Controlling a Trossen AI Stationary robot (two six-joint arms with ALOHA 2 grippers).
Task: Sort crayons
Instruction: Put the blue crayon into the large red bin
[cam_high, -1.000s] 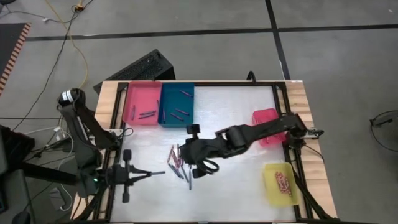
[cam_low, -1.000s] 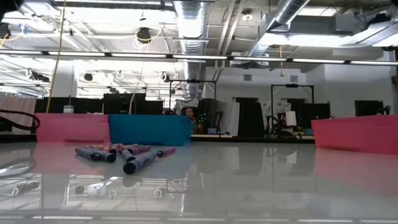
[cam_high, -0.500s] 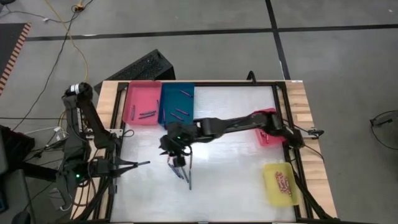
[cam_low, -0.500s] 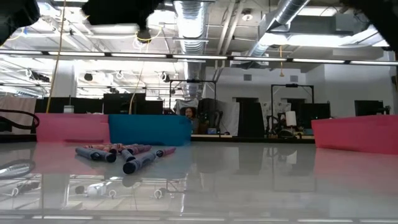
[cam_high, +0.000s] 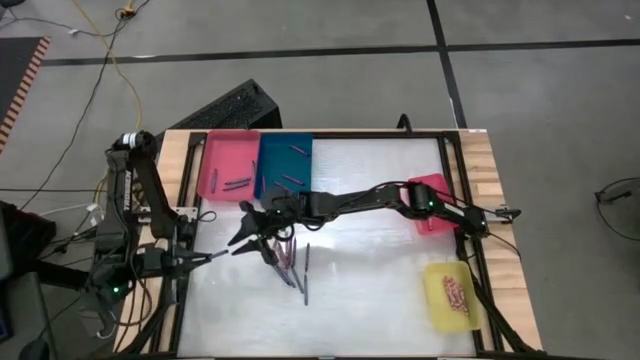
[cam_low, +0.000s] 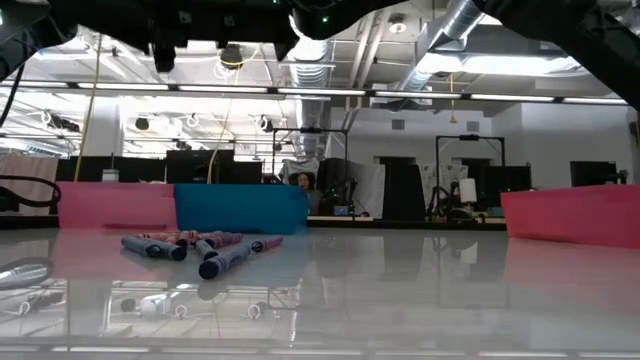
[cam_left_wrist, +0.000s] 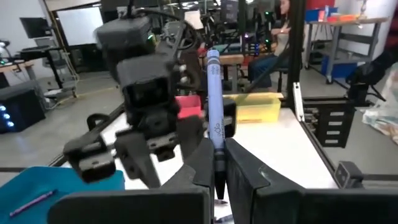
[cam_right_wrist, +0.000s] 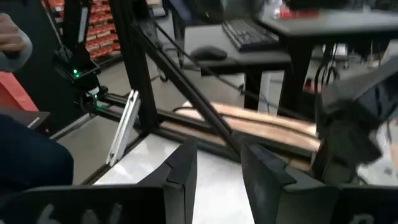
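Near the table's left edge my left gripper (cam_high: 196, 258) points level toward the right, shut on a grey-blue crayon (cam_left_wrist: 213, 118). My right arm reaches across the table. Its gripper (cam_high: 243, 232) hangs open just right of that crayon's free end, facing the left gripper, with nothing between its fingers (cam_right_wrist: 181, 169). The left wrist view shows it close ahead (cam_left_wrist: 115, 155). A pile of loose crayons (cam_high: 287, 258) lies on the white table top under the right arm; the low view shows it too (cam_low: 200, 250). My left gripper pinches one end of the grey-blue crayon (cam_left_wrist: 217, 167) between its two fingers. The fingers come level from the table's left side and lie along the crayon. The rest sticks out past the fingertips toward the right gripper, clear of the table.
A pink tray (cam_high: 226, 150) and a blue tray (cam_high: 286, 150) with a few crayons stand at the far left. A red tray (cam_high: 428, 186) sits at the right edge, and a yellow tray (cam_high: 447, 312) with crayons at the near right. A black frame (cam_high: 460, 170) borders the table.
My right gripper has swung from the table's middle over the crayon pile toward the left edge, sinking and tipping from pointing down to nearly level, facing the left gripper. My left gripper has drawn back toward the left edge with the crayon still in it.
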